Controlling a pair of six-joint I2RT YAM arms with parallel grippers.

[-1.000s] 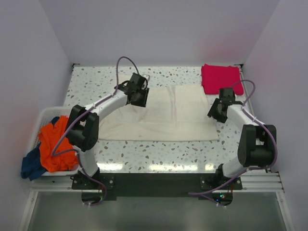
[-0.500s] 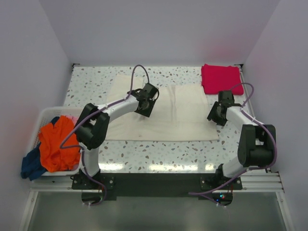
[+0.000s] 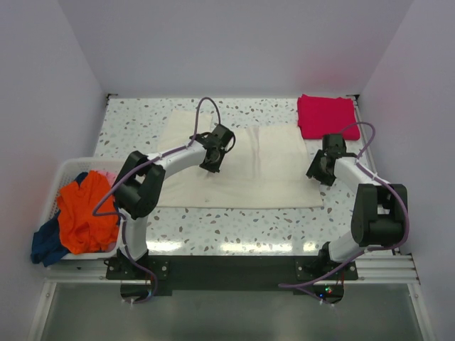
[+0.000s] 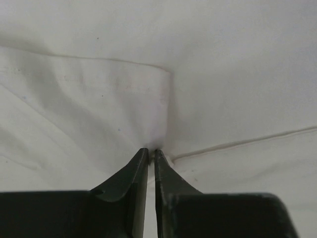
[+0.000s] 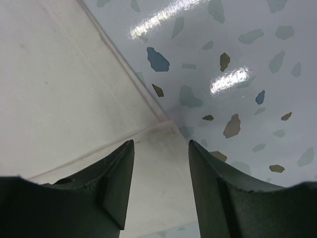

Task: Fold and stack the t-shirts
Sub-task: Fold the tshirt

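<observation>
A cream t-shirt (image 3: pixel 263 160) lies spread flat across the middle of the table. My left gripper (image 3: pixel 212 160) rests on its left half. In the left wrist view the jaws of the left gripper (image 4: pixel 151 149) are pinched together on a puckered fold of the cream t-shirt (image 4: pixel 223 74). My right gripper (image 3: pixel 315 172) is at the shirt's right edge. In the right wrist view it (image 5: pixel 161 141) is open, its fingers straddling a hemmed corner of the cream t-shirt (image 5: pixel 59 74). A folded magenta-red t-shirt (image 3: pixel 327 116) lies at the back right.
A white slatted basket (image 3: pixel 64 167) stands at the table's left edge, holding an orange t-shirt (image 3: pixel 85 213), a dark blue one (image 3: pixel 46 245) hanging over its front, and a bit of pink (image 3: pixel 106 174). The speckled tabletop (image 5: pixel 247 74) shows beside the right gripper.
My left gripper has moved nearer, from the shirt's upper left onto its body, and its jaws have closed on the cloth. The right gripper has barely shifted.
</observation>
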